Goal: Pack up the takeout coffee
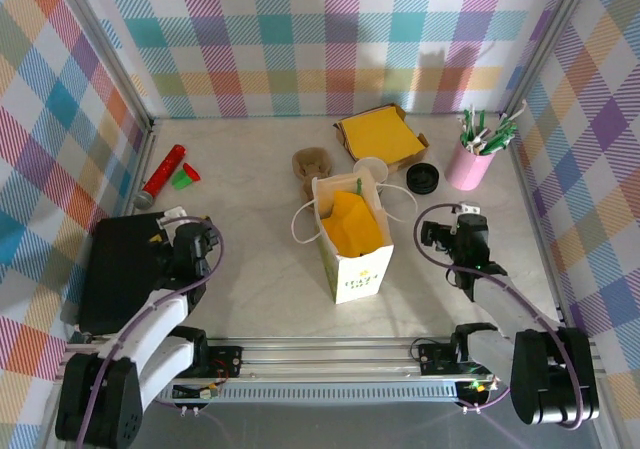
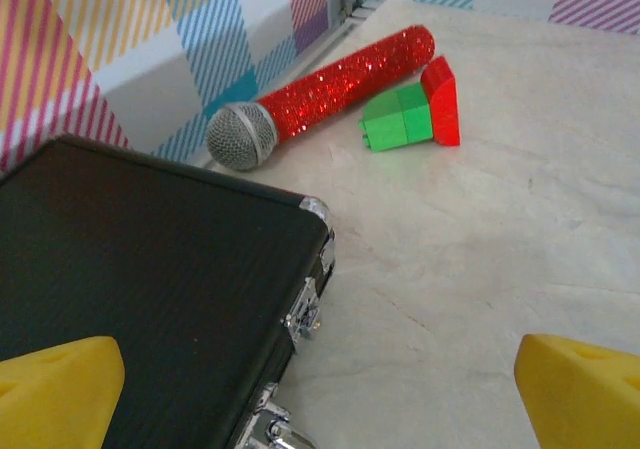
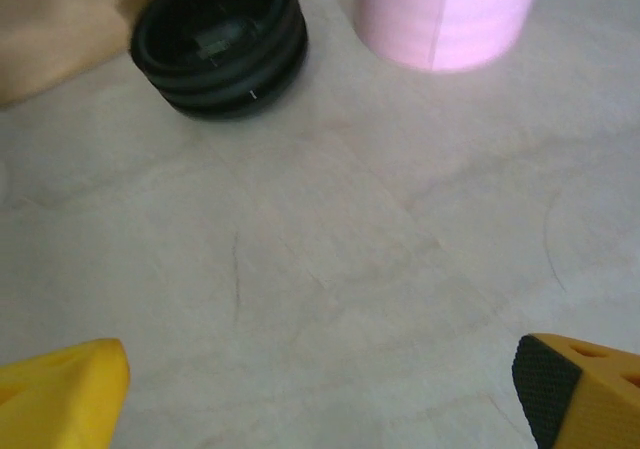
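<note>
Fingers of the left gripper [image 1: 180, 219] stand spread wide with nothing between them. In the left wrist view its yellow fingertips [image 2: 60, 389] sit at the two lower corners, above the corner of a black case [image 2: 140, 299] and the bare table [image 2: 480, 259]. Beyond them, by the far left wall, lie a red glitter microphone [image 2: 330, 84] and a green-and-red block [image 2: 415, 114] just beside it.

The right gripper [image 1: 460, 219] is likewise spread wide and empty. It hangs over bare table near the loose black lid [image 3: 220, 39] and the pink cup [image 3: 445, 14] holding straws [image 1: 485, 129] at the far right.

The white paper bag [image 1: 355, 269] stands upright mid-table, between the two arms, its mouth full of yellow cloth [image 1: 352, 224]. A pale lidless cup [image 1: 370, 167] stands just behind it. Where the takeout coffee is cannot be told, since the cloth hides the bag's inside.
</note>
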{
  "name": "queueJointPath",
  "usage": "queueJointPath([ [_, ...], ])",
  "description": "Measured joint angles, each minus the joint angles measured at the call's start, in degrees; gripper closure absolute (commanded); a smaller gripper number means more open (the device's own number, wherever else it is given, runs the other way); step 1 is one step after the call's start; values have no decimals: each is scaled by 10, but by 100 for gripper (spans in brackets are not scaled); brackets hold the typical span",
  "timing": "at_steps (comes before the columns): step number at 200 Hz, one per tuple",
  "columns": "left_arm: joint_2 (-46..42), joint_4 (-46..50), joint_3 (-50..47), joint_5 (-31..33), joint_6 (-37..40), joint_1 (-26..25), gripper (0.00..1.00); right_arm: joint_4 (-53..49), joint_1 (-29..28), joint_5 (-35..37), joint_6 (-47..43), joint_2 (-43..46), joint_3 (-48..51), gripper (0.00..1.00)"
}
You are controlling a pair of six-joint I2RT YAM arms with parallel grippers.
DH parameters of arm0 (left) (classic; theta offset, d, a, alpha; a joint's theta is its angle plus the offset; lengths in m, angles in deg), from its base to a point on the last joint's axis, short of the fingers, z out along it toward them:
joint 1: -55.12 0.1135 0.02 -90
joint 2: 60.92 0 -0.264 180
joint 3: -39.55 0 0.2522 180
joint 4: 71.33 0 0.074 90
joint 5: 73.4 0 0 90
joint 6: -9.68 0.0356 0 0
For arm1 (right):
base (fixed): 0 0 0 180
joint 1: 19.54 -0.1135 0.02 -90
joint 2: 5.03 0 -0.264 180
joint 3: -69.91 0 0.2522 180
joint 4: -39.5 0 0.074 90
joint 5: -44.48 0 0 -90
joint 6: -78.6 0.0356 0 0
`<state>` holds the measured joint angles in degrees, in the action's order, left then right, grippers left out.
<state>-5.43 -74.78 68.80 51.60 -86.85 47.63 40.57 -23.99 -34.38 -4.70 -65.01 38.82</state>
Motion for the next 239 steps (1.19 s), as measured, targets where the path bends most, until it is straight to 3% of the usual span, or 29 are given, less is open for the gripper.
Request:
queueJointPath([
  [97,335,-415,-21,-166,49,17,0,300,0,-92,-90,-214,-4,1],
  [131,351,-378,17,-177,49,18,0,347,9,-105,-93,-276,-12,1],
  [158,351,-365,69,-190,52,18,0,339,20,-108,-89,-276,-33,1],
  [239,351,-338,71,-192,60,18,0,326,30,-106,-73,-276,-55,1],
])
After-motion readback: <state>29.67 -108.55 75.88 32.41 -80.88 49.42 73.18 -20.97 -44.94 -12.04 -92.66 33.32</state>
